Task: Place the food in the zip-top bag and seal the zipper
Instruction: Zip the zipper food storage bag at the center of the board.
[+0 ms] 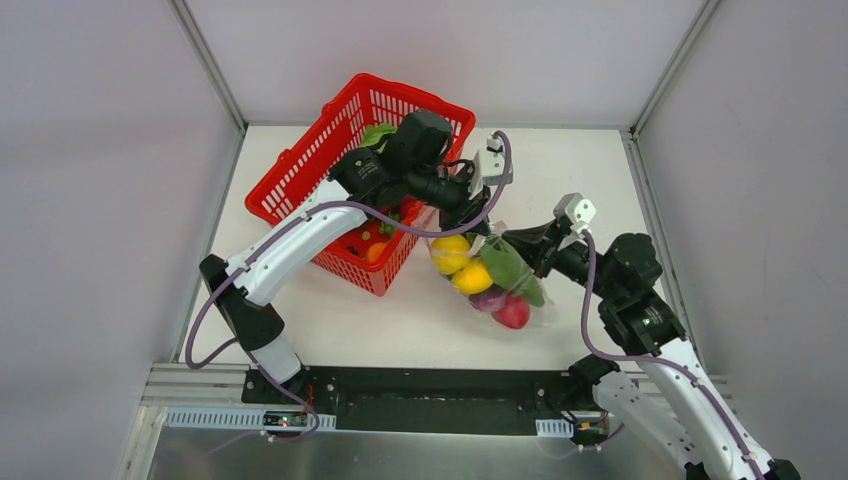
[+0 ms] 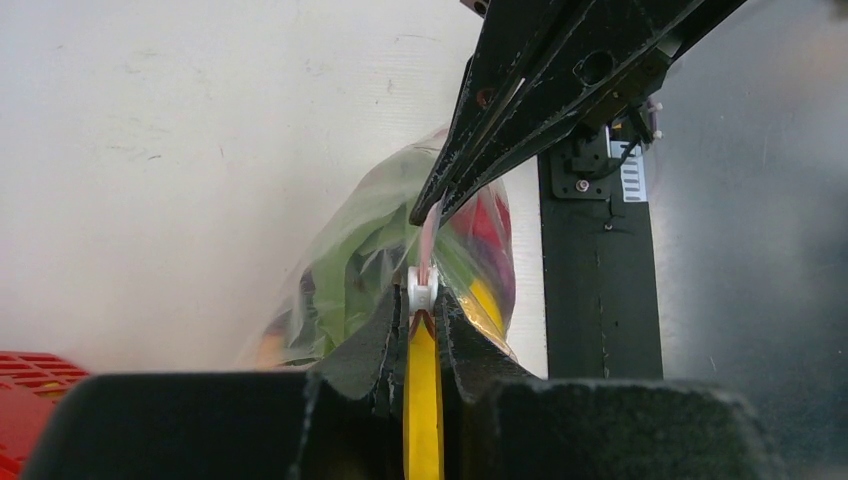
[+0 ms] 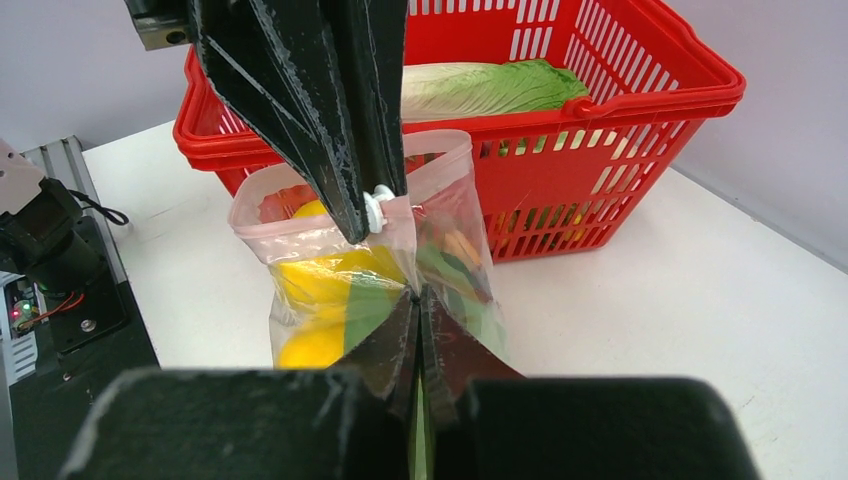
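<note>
Sealing stage: L gripper (image 2: pixel 421 305) pinches white slider (image 3: pixel 378 207), R gripper (image 3: pixel 418 300) clamps zipper (image 3: pixel 300 222) end; slider should travel straight along taut strip, w/o twisting zip-top bag (image 1: pixel 500 280).

Your right gripper (image 3: pixel 418 298) has its fingers pressed together on the zip-top bag (image 3: pixel 330 262), pinching the clear film at their tips. Just above and beyond them, the left gripper (image 3: pixel 372 222) hangs from the top, clamped on the pink zipper (image 3: pixel 300 228) at its white slider (image 3: pixel 378 203). A yellow lemon (image 3: pixel 305 275) and green leaves (image 3: pixel 365 308) show through the bag. Farther ahead stands the red basket (image 3: pixel 620 150), with bok choy (image 3: pixel 480 88) inside.
</note>
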### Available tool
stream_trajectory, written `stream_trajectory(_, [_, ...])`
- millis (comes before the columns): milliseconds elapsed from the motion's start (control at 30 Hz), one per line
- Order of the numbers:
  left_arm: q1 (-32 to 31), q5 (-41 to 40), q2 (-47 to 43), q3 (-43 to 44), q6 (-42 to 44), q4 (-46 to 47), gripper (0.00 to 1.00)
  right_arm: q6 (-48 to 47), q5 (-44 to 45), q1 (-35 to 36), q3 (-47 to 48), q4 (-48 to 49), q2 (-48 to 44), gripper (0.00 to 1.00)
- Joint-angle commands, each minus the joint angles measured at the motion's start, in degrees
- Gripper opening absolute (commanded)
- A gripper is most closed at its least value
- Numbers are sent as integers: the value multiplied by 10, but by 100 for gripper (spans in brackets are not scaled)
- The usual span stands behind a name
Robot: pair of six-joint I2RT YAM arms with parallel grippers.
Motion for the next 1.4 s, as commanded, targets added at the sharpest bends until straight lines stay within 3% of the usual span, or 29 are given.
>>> stream_trajectory(0, [14,-9,-28,-4,-1,-33,0,5,3,-9,20,23,-9,6])
stream_trajectory(100, [14,6,-24,9,-18,-16,0,0,-43,-9,40,-7,8,37])
stream_trajectory(133, [13,10,-21,17,-19,-18,0,-1,-53,-8,47,-12,14,43])
stream_trajectory(267, [10,17,-10,55,-6,-49,0,-13,-76,-8,74,-29,41,49])
stream_trajectory(567, [-10,17,12,116,49,-136,0,-52,-148,-8,118,-73,99,49])
stream_trajectory(1133, [-25,19,29,145,52,-151,0,-74,-193,-8,149,-75,139,49])
stream_trajectory(1367, [-26,13,31,148,54,-160,0,-79,-187,-8,148,-71,142,21])
